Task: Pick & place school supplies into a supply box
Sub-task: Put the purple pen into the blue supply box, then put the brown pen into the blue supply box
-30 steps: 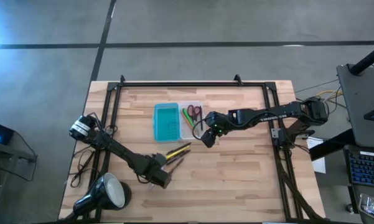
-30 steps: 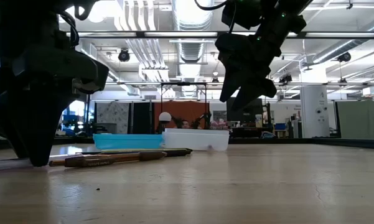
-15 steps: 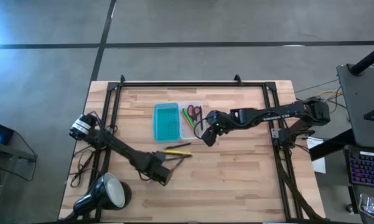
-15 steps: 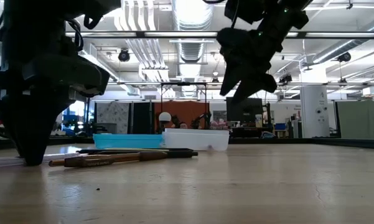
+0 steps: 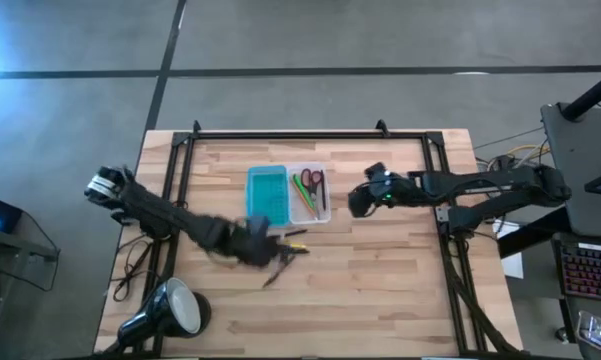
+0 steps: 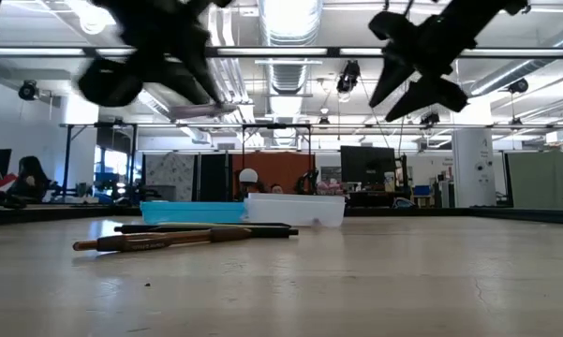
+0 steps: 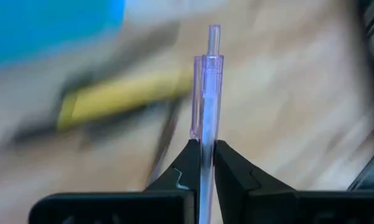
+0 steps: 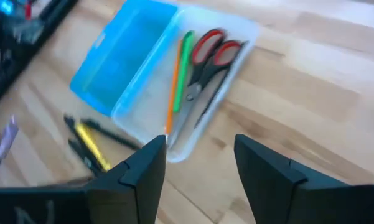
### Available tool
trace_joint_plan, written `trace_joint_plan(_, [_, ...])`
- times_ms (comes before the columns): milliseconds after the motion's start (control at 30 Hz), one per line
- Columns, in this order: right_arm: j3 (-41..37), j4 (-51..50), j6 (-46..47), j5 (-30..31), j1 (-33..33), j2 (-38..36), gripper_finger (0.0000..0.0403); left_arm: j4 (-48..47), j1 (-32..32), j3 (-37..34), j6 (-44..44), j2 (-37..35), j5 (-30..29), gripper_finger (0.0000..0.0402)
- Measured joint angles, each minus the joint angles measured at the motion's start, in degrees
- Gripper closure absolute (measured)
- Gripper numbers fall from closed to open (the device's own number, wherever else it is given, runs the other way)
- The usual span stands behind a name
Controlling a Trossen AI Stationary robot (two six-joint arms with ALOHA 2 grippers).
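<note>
While my left gripper (image 7: 202,163) pinches a slim lilac pen (image 7: 203,106) centre-frame, a loose grip could drop it short of the turquoise-and-clear plastic case (image 5: 286,193); my right gripper (image 8: 196,171) waits spread.

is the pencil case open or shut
Open: the supply box lies spread flat, scissors and green marker visible in its clear half.

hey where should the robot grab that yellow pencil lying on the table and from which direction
Grip the yellow pencil near the middle of its shaft, coming straight down from above with the fingers across its width. It lies flat on the table just in front of the supply box, with dark pens close beside it, so a side approach would likely bump them.
</note>
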Motion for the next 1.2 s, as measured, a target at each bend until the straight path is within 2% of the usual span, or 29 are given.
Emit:
trace_joint_plan(67, [-2.23, 0.10, 2.55, 1.15, 0.25, -2.84, 0.0223, 4.42, 5.07, -0.75, 3.75, -0.76, -0.81, 0.0392])
trace_joint_plan(200, [-6.11, 0.01, 6.48, 1.12, 1.30, -7.04, 0.0223, 14.32, 16.47, -1.09, 13.85, 1.73, 5.20, 0.0392])
trace_joint_plan(300, [-7.77, 0.06, 8.25, 1.19, 2.11, -8.95, 0.0223, 18.97, 24.56, -1.08, 16.51, 4.66, 8.76, 0.0392])
trace_joint_plan(433, [-8.81, -0.03, 8.46, 1.36, 2.61, -9.65, 0.0223, 19.34, 30.66, -1.12, 16.50, 9.11, 11.27, 0.0390])
trace_joint_plan(533, [-8.81, 0.05, 6.44, 1.42, 2.59, -9.16, 0.0223, 23.42, 32.18, -1.14, 16.14, 12.05, 13.56, 0.0365])
trace_joint_plan(633, [-8.82, 0.06, 4.75, 1.41, 2.61, -7.99, 0.0223, 27.84, 32.62, -1.06, 15.69, 14.33, 13.89, 0.0336])
trace_joint_plan(800, [-8.84, 1.53, -2.61, -3.31, 3.00, -5.72, 0.0223, 26.02, 32.18, 0.46, 18.75, 14.67, 14.67, 0.0304])
trace_joint_plan(967, [-8.83, 4.45, -13.24, -10.69, 4.81, -2.34, 0.0223, 22.04, 28.43, 0.45, 34.40, 9.77, 26.19, 0.0298])
trace_joint_plan(1033, [-8.81, 4.39, -15.20, -11.36, 6.12, -0.65, 0.0223, 16.64, 24.83, 0.48, 36.06, 6.69, 28.38, 0.0297])
trace_joint_plan(1100, [-8.81, 4.34, -15.54, -11.38, 6.93, 1.01, 0.0223, 11.08, 20.27, 0.48, 35.42, 4.76, 27.38, 0.0297])
trace_joint_plan(1200, [-8.79, 4.36, -16.52, -11.26, 7.79, 3.71, 0.0223, 2.50, 12.13, 0.57, 32.08, 3.49, 21.12, 0.0297])
